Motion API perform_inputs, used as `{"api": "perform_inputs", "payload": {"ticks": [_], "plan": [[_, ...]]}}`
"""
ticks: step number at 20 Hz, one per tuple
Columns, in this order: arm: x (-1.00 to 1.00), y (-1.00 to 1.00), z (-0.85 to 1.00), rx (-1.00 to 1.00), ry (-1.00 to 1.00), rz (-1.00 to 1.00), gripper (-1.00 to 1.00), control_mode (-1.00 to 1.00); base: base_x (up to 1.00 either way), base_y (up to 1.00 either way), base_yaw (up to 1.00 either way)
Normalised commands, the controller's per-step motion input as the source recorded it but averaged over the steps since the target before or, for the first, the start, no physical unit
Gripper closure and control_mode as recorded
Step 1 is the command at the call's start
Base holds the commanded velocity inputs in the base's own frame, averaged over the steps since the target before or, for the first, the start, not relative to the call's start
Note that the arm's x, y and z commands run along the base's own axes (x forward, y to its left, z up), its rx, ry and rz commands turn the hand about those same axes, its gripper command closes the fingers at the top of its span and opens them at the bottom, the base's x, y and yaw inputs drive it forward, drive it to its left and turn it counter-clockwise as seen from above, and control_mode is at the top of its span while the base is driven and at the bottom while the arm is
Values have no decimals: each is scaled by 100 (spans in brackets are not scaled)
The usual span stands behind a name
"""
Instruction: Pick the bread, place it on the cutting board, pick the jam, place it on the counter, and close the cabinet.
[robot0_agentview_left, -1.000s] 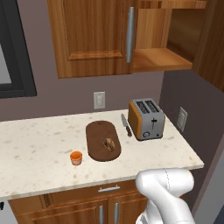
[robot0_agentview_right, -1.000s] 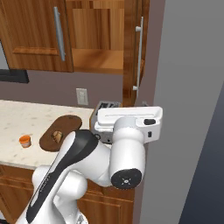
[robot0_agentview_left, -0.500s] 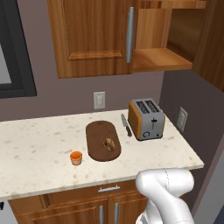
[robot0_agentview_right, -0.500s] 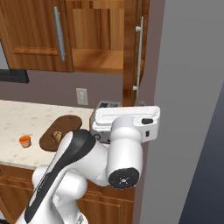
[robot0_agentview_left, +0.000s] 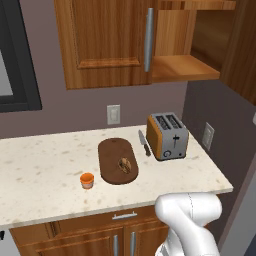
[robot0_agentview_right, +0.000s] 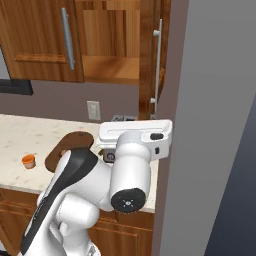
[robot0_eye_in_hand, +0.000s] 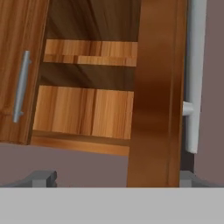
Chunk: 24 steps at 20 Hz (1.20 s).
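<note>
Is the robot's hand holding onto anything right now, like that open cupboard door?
No, nothing is held. The gripper is open, its fingertips apart on either side of the open cabinet door, seen edge-on, without gripping it.

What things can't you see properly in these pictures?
- Toaster: in the right base view the robot's white arm covers nearly all of it.
- Cutting board: same view, the arm hides its right part.
- Open cabinet door: cut off by the left base view's right edge.
- Knife: too small for any detail.
</note>
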Motion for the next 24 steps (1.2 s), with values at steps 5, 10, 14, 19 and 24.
{"api": "perform_inputs", "payload": {"ticks": [5, 10, 14, 19, 24], "plan": [[0, 18, 0, 0, 0, 0, -100, -100, 0, 0, 0], [0, 23, 0, 0, 0, 0, -100, -100, 0, 0, 0], [0, 24, 0, 0, 0, 3, -100, -100, 0, 0, 0], [0, 33, 0, 0, 0, 10, -100, -100, 0, 0, 0], [0, 30, 0, 0, 0, 10, -100, -100, 0, 0, 0]]}}
